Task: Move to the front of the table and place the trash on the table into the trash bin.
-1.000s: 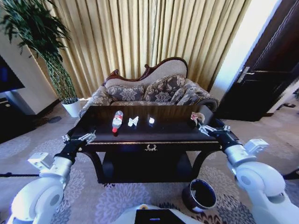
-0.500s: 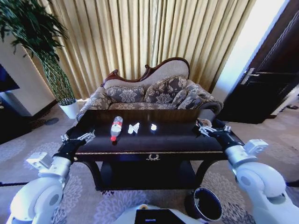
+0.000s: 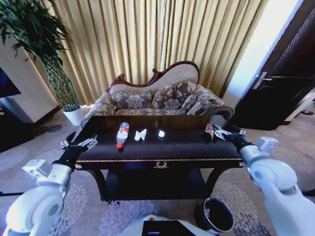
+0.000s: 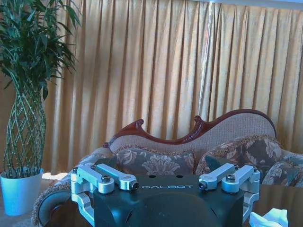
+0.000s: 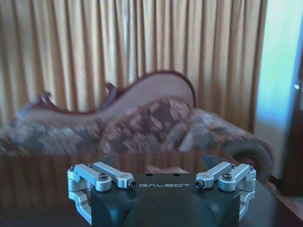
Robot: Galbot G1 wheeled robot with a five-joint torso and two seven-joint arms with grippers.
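At right of centre in the head view, the right gripper (image 3: 220, 132), jaws spread and empty, sits just beside the reddish snack packet (image 3: 209, 130) on the glossy near-black worktop (image 3: 182, 145), nearer than the left gripper (image 3: 78, 144), whose jaws are likewise apart.

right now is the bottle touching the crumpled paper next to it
Apart. The head view shows the bottle lying on the table with a strip of dark tabletop between it and the crumpled paper.
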